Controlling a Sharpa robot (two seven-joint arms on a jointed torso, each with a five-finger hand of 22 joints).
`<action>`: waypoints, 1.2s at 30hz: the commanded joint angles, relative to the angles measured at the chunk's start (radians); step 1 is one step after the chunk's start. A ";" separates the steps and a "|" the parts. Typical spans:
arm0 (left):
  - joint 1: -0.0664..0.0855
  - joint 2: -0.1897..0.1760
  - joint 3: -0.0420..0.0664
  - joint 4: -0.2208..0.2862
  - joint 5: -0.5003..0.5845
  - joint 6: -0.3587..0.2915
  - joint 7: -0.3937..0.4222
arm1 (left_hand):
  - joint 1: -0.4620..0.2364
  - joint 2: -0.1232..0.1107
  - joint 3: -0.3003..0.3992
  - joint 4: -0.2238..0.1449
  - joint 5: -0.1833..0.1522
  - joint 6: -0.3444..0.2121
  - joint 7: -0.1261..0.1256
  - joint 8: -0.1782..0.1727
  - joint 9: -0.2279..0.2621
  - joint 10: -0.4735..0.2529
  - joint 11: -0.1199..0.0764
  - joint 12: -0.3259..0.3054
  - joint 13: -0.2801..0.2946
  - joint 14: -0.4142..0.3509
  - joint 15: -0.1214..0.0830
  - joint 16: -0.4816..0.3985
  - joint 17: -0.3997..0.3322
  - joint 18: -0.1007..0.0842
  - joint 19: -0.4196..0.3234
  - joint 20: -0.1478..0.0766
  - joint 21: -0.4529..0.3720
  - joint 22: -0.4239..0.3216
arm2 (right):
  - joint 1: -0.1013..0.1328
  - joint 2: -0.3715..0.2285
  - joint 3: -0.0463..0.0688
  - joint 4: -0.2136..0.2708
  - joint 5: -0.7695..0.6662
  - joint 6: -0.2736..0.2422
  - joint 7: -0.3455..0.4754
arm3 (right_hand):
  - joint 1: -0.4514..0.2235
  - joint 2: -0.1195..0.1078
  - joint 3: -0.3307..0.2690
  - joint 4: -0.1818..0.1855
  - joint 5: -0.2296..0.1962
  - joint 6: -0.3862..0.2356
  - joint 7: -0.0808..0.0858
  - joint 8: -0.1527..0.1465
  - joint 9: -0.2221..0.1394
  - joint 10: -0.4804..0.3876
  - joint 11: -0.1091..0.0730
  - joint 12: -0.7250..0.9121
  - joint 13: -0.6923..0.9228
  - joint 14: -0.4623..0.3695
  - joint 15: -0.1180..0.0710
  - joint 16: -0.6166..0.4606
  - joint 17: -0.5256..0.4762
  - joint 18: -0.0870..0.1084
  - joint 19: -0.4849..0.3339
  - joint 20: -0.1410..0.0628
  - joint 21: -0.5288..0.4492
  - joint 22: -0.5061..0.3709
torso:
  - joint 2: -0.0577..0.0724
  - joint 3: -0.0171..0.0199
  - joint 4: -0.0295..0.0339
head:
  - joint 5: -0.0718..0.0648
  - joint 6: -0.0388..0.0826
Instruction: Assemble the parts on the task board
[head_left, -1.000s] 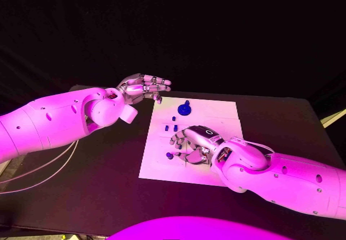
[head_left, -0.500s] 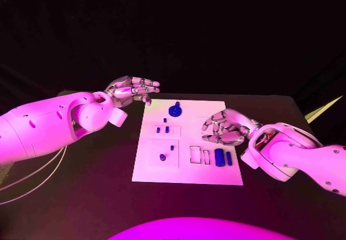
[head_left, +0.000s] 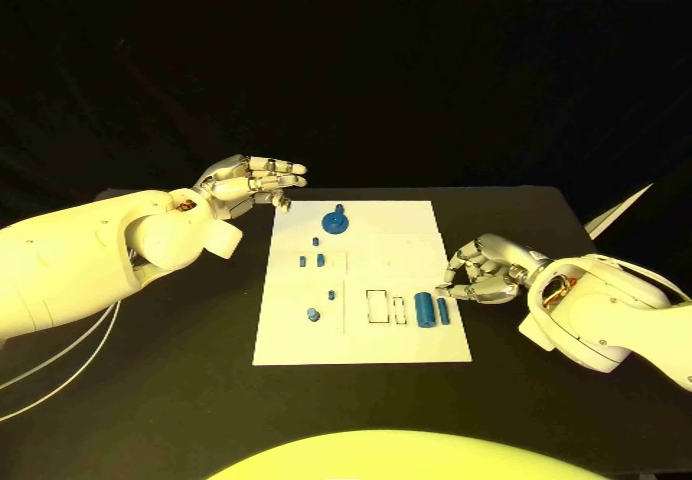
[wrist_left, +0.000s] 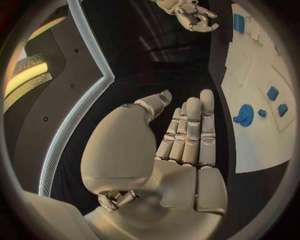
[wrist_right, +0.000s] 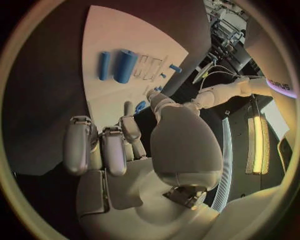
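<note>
The white task board (head_left: 361, 340) lies in the middle of the black table. On it are a round blue part with a knob (head_left: 338, 221), several small blue parts (head_left: 320, 260) and, near its right edge, a thick blue cylinder (head_left: 424, 308) beside a thin blue bar (head_left: 443, 311). My left hand (head_left: 253, 180) hovers off the board's far left corner, fingers straight and side by side, holding nothing. My right hand (head_left: 483, 268) sits just off the board's right edge with its fingers curled in on nothing. The right wrist view shows the cylinder (wrist_right: 125, 66) and the bar (wrist_right: 104, 65) beyond the right hand (wrist_right: 119, 145).
White outlined slots (head_left: 387, 307) lie left of the cylinder. The left wrist view shows the left hand (wrist_left: 181, 145), the round part (wrist_left: 245, 114) on the board (wrist_left: 250, 75) and the right hand (wrist_left: 190, 12) further off. Bare black table surrounds the board.
My right hand has drawn back from over the board's near middle to just past its right edge, uncovering the cylinder and bar. The left hand has stayed about where it was; the camera has shifted.
</note>
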 joint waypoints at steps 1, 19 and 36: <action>-0.001 0.000 0.000 0.004 0.002 -0.001 0.004 | -0.008 0.012 -0.035 0.015 -0.003 -0.007 0.006 0.016 -0.008 -0.014 0.003 0.011 -0.009 -0.016 0.002 -0.010 -0.010 -0.017 -0.001 0.001 -0.015 -0.014 | -0.012 -0.006 -0.002 0.002 -0.035 -0.007 -0.033 | -0.024 -0.011 -0.060 0.021 0.034 -0.069 -0.001 0.025 0.013 0.115 -0.018 0.018 0.021 0.062 -0.012 0.020 0.064 -0.017 0.045 -0.002 0.022 0.134 | -0.003 -0.0028 -0.0023 | -0.007 -0.001; -0.002 -0.004 0.000 0.006 0.004 0.001 0.005 | -0.008 0.013 -0.036 0.015 -0.002 -0.007 0.006 0.017 -0.009 -0.014 0.003 0.012 -0.009 -0.016 0.002 -0.010 -0.010 -0.016 -0.001 0.001 -0.016 -0.015 | -0.078 0.056 -0.006 -0.040 -0.095 -0.035 -0.089 | -0.018 0.030 -0.188 0.039 0.043 -0.072 -0.005 0.055 0.006 0.132 -0.021 0.028 0.052 0.067 -0.014 0.032 0.098 -0.022 0.054 -0.003 0.042 0.153 | 0.000 -0.0010 -0.0014 | -0.005 0.002; -0.003 -0.005 0.000 0.007 0.004 0.006 0.002 | -0.008 0.013 -0.036 0.015 -0.002 -0.007 0.006 0.017 -0.009 -0.014 0.003 0.012 -0.009 -0.016 0.002 -0.010 -0.010 -0.016 -0.001 0.001 -0.016 -0.015 | -0.107 0.120 -0.006 -0.075 -0.097 -0.032 -0.091 | -0.016 0.042 -0.197 0.039 0.046 -0.069 -0.007 0.059 0.005 0.134 -0.022 0.030 0.057 0.068 -0.015 0.032 0.100 -0.022 0.054 -0.003 0.044 0.154 | 0.002 -0.0007 -0.0011 | 0.002 0.001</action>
